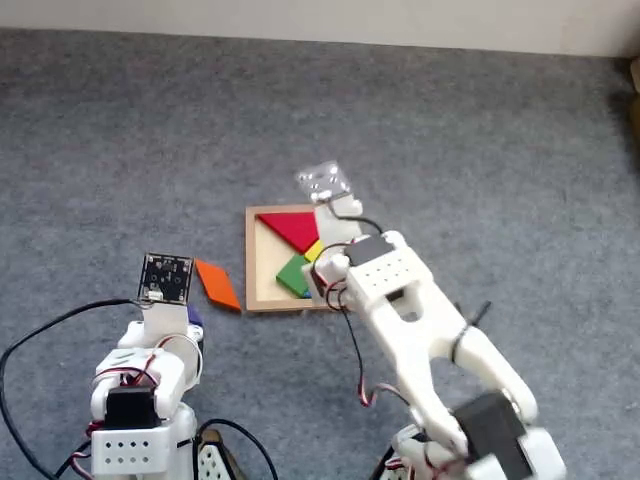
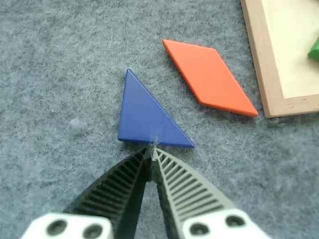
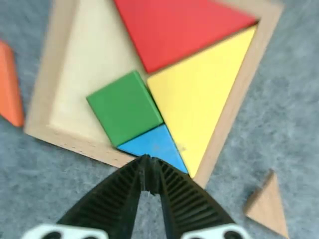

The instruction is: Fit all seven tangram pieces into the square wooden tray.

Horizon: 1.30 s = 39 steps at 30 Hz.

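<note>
Shut, ribbed jaws of the left gripper [image 2: 151, 152] hold nothing; their tips meet right at one edge of the dark blue triangle [image 2: 147, 117], which lies flat on the grey mat [image 2: 55, 59]. Just beyond it lies the orange parallelogram [image 2: 209, 77], close beside the outer rim of the square wooden tray [image 2: 259, 59] but not in it.

Closed and empty too, the right gripper [image 3: 147, 162] hangs over the tray's near rim, its tips at the light blue small triangle [image 3: 154, 144]. That piece sits in the tray against the green square [image 3: 124, 107] and the yellow large triangle [image 3: 202, 109], with the red large triangle [image 3: 174, 25] along the far rim. Bare wood shows beside the green square, toward the rim nearest the parallelogram.

A tan wooden triangle [image 3: 266, 204] rests on the mat, off the tray's corner on the yellow side.

By my count four pieces are seated and three are left — dark blue, orange, tan — so the job looks a little past halfway.
</note>
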Motion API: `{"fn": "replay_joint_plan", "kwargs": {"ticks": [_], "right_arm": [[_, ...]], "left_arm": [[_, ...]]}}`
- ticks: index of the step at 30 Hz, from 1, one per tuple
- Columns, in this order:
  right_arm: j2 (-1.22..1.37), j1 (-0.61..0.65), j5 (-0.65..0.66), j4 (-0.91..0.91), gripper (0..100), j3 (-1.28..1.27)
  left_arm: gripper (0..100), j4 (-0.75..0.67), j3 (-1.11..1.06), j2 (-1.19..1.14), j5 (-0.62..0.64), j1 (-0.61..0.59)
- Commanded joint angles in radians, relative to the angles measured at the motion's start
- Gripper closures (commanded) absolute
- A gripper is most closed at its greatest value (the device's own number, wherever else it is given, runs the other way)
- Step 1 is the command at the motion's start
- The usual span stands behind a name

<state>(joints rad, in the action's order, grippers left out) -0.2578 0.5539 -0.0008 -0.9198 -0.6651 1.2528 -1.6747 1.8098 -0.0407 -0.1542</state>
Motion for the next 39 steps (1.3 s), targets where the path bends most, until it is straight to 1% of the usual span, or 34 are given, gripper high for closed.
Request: {"fn": "replay_joint_plan", "kwargs": {"ticks": [1,4,6,10,12,14,15,17,20,29,33,36,37,39], "right_arm": [[-0.189,-0.102,0.003,-0.054,99.3,-0.03],[-0.278,-0.209,0.008,-0.053,99.3,-0.094],[-0.305,-0.259,0.009,-0.053,99.3,-0.125],[-0.288,-0.309,0.009,-0.061,98.5,-0.134],[-0.257,-0.314,0.009,-0.061,93.3,-0.134],[-0.214,-0.315,0.011,-0.062,84.8,-0.134],[-0.191,-0.315,0.023,-0.062,81.2,-0.134],[-0.148,-0.312,0.094,-0.061,76.4,-0.133],[-0.101,-0.311,0.158,-0.054,76.1,-0.13],[0.107,-0.315,0.172,-0.054,76.1,-0.007],[0.197,-0.315,0.239,-0.058,76.1,0.045],[0.231,-0.318,0.244,-0.058,76.1,0.064],[0.232,-0.318,0.245,-0.058,76.4,0.065],[0.232,-0.318,0.245,-0.058,80.3,0.065]], "left_arm": [[97,0.003,-0.021,0.007,0.009,-0.004],[97,0.003,-0.021,0.007,0.009,-0.008],[97,0.003,-0.021,0.007,0.009,-0.01],[97,0.003,-0.021,0.005,0.009,-0.01],[97,0.003,-0.021,0.004,0.009,-0.01],[97,0.003,-0.021,0.004,0.009,-0.01],[97,0.003,-0.021,0.004,0.009,-0.01],[97,0.003,-0.021,0.004,0.009,-0.01],[97,0.003,-0.021,0.004,0.009,-0.01],[97,0.003,-0.021,0.004,0.009,-0.01],[97,0.003,-0.021,0.004,0.009,-0.01],[97,0.003,-0.021,0.004,0.009,-0.01],[97,0.003,-0.021,0.004,0.009,-0.01],[97,0.003,-0.021,0.004,0.009,-0.01]]}}
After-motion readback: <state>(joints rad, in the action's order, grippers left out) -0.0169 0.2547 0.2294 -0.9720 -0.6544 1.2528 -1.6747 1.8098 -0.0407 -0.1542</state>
